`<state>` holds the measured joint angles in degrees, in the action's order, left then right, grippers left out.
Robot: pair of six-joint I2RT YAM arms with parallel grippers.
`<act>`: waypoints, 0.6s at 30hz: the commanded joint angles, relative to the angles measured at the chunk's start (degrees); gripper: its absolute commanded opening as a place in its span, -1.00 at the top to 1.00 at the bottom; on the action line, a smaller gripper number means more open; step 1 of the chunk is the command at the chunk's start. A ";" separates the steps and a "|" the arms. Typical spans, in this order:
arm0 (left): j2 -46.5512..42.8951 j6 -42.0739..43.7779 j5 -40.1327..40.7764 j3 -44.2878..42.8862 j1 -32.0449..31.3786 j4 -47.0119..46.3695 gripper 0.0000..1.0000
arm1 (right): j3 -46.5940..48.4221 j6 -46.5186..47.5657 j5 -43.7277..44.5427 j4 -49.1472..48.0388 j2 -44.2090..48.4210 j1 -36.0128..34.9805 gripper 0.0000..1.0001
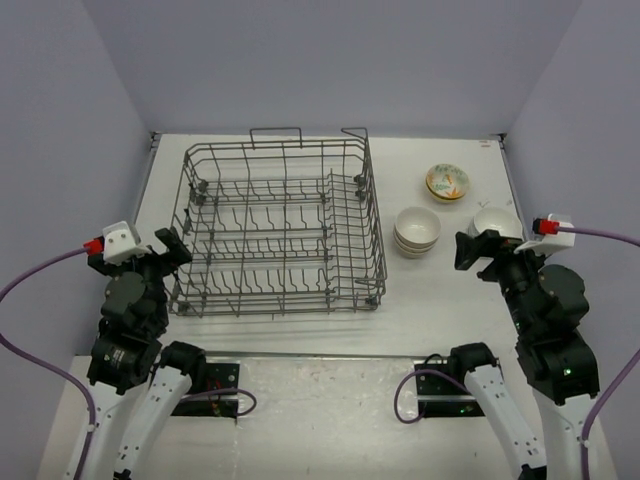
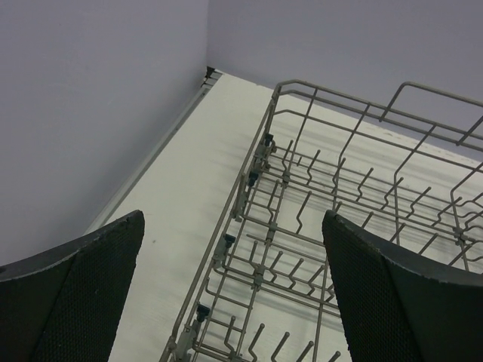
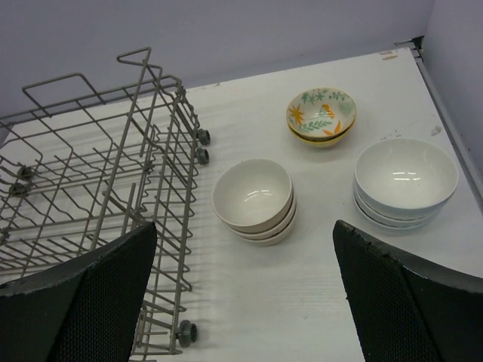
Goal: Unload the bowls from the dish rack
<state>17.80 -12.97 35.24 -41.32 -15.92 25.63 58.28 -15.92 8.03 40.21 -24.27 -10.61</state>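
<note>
The grey wire dish rack (image 1: 280, 228) stands on the table with no bowl in it; it also shows in the left wrist view (image 2: 332, 226) and the right wrist view (image 3: 90, 188). To its right stand a stack of beige bowls (image 1: 417, 231) (image 3: 253, 200), a stack of white bowls (image 1: 497, 222) (image 3: 405, 182) and a stack of two yellow bowls, the top one painted inside (image 1: 447, 181) (image 3: 321, 115). My left gripper (image 1: 165, 247) (image 2: 234, 302) is open and empty by the rack's left side. My right gripper (image 1: 478, 248) (image 3: 245, 302) is open and empty, just near the bowls.
Purple walls close in the white table (image 1: 440, 300) at the back and both sides. The rack has small wheels (image 3: 186, 332) at its corners and looped handles (image 1: 276, 132) on its far edge.
</note>
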 commanded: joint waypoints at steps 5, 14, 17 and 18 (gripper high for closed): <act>0.57 0.84 2.02 1.68 -0.60 -3.57 -1.00 | -0.45 0.10 3.22 -4.52 -1.65 -0.20 -0.98; 0.74 1.28 2.11 2.03 -0.60 -4.45 -1.00 | -0.10 -0.42 2.42 -3.99 -4.11 -0.29 -0.98; 0.74 1.28 2.02 2.30 -0.60 -4.71 -1.00 | -0.27 -0.51 2.69 -4.08 -4.47 -0.29 -0.98; 0.74 1.37 1.93 2.38 -0.60 -4.88 -1.00 | -0.27 -0.60 3.13 -4.17 -4.56 -0.29 -0.98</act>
<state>18.15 -12.45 36.27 -39.46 -16.27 24.03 57.49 -16.03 9.61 38.11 -28.01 -10.61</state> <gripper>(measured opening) 0.997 0.987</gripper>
